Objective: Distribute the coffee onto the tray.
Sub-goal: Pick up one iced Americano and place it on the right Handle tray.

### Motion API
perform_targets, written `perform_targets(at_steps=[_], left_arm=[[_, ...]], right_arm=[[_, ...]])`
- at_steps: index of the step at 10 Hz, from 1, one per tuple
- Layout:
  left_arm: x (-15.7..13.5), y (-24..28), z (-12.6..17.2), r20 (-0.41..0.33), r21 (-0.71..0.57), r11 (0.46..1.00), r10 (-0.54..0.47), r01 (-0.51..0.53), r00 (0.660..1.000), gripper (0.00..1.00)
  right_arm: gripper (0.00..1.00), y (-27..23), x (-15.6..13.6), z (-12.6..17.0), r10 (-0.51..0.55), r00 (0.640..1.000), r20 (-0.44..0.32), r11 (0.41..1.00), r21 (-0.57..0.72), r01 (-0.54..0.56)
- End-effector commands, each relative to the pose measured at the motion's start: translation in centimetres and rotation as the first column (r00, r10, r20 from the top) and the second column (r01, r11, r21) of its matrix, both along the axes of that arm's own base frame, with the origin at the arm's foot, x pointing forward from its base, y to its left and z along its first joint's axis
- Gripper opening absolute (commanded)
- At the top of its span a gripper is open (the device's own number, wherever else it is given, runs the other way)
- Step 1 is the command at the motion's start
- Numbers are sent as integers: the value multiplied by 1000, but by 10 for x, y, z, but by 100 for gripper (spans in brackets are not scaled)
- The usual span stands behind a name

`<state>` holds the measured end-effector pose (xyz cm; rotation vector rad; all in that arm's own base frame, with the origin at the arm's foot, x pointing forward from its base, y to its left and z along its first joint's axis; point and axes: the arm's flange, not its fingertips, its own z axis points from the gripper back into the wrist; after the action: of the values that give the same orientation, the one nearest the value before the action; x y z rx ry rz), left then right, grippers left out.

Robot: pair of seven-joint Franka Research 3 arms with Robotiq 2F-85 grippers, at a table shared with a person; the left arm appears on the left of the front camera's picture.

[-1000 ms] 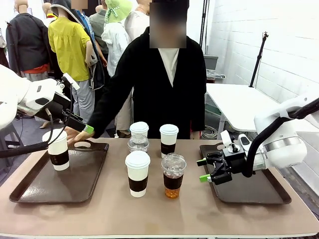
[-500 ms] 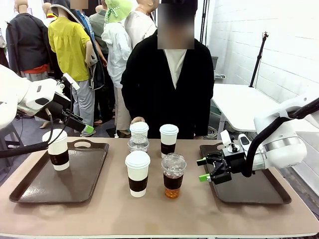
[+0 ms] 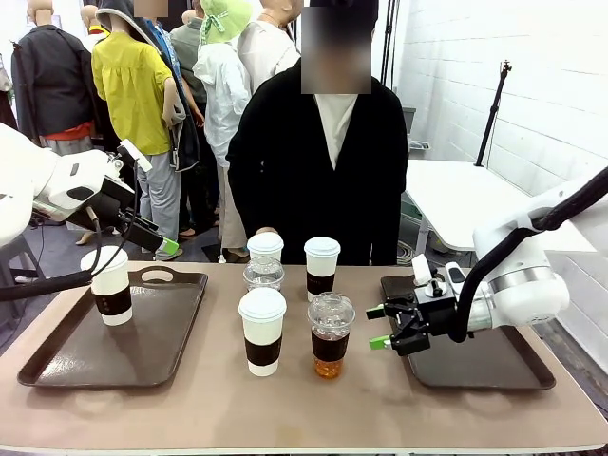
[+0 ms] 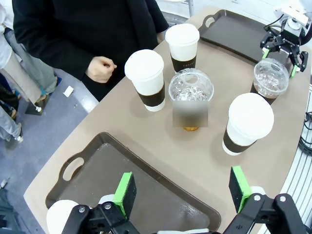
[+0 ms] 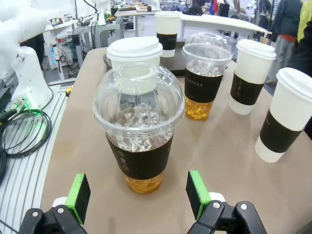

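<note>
Six coffees are standing in your front view: four white paper cups with brown bands, two clear dome-lidded cups of amber drink. Two brown trays are lying at the table's (image 3: 285,408) 9 and 3 o'clock ends.

- One cup, the tray cup (image 3: 112,285), is sitting on the left tray (image 3: 142,347), toward its 10 o'clock corner.
- Five cups are standing on bare table between the trays. At 12 o'clock are the far-left white cup (image 3: 265,245) and the far-right white cup (image 3: 322,268). The far dome cup (image 3: 263,274) is just at 6 o'clock of the first. At 6 o'clock of the group are the near white cup (image 3: 262,331) and the near dome cup (image 3: 330,334).

Your right gripper (image 3: 376,327) is hovering above the right tray's (image 3: 475,366) 9 o'clock edge, just beside the near dome cup at its 3 o'clock. Its fingers are spreading fully and gripping nothing, and the pads (image 5: 79,191) are sitting short of the cup.

Your left gripper (image 4: 182,191) is hanging over the left tray, jaws wide apart, holding nothing.

One person's hand (image 4: 101,68) is curling into a fist at the table's 12 o'clock edge.
</note>
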<state>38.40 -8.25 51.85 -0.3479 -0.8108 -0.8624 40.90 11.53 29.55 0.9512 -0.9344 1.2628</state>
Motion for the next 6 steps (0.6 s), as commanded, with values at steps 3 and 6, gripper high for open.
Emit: perform_targets(at_steps=[3,6], left_arm=[[3,3,-3,1,-4,1000,-19,19,1000,100],[3,3,-3,1,-4,1000,-19,19,1000,100]], right_arm=[[100,17,10,-24,25,999,24,998,54,-26],[100,27,14,-34,46,999,11,995,87,-47]])
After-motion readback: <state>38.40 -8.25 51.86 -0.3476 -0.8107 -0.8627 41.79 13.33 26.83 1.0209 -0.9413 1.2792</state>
